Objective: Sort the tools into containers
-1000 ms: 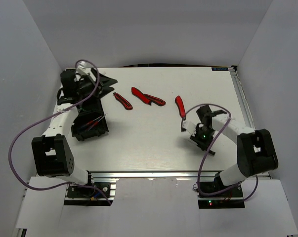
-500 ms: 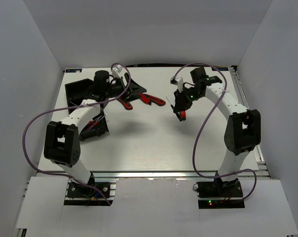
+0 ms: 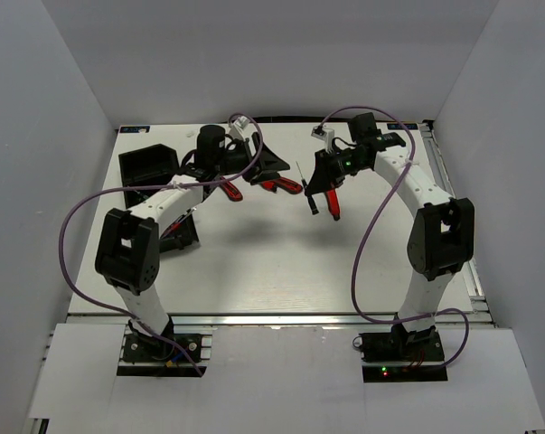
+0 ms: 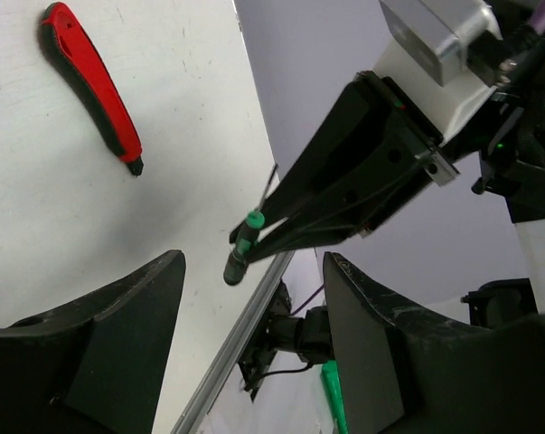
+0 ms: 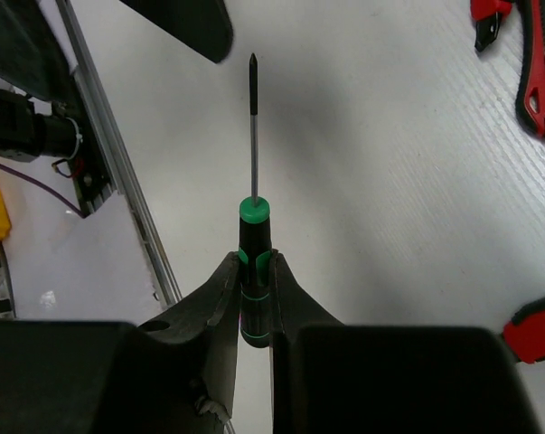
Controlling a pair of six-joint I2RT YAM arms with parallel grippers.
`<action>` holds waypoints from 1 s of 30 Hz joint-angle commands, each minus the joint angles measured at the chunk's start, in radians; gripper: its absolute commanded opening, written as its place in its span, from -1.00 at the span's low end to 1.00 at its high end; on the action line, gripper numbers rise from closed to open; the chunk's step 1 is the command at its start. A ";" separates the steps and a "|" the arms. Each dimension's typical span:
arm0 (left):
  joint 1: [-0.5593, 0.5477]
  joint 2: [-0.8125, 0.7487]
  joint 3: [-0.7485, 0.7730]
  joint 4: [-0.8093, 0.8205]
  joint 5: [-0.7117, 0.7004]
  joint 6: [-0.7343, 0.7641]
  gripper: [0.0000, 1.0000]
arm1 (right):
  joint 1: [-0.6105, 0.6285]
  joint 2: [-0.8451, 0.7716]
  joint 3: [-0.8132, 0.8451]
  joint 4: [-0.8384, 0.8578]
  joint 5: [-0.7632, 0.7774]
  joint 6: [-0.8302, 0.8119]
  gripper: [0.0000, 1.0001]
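My right gripper (image 3: 315,192) is shut on a black-green screwdriver (image 5: 255,271) and holds it above the table's back middle, shaft pointing away from the jaws. It also shows in the left wrist view (image 4: 240,253). My left gripper (image 3: 274,165) is open and empty, just left of the right one, jaws facing it. A red knife (image 3: 332,206) lies under the right gripper. Red-and-black utility knives lie beside the left gripper. One black bin (image 3: 148,163) stands at the back left. A second bin (image 3: 182,233) is partly hidden by the left arm.
Purple cables loop over both arms. The table's right rail (image 3: 448,199) and white walls close in the workspace. A metal rail (image 5: 118,154) runs along the table edge in the right wrist view.
Both arms have swung to the back middle. The left gripper moved right from the bins; the right gripper rose from the front right and now holds the screwdriver beside it.
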 commanded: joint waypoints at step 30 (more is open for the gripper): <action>-0.083 0.140 0.189 -0.041 0.059 0.075 -1.00 | 0.031 -0.009 0.031 0.043 -0.103 0.008 0.62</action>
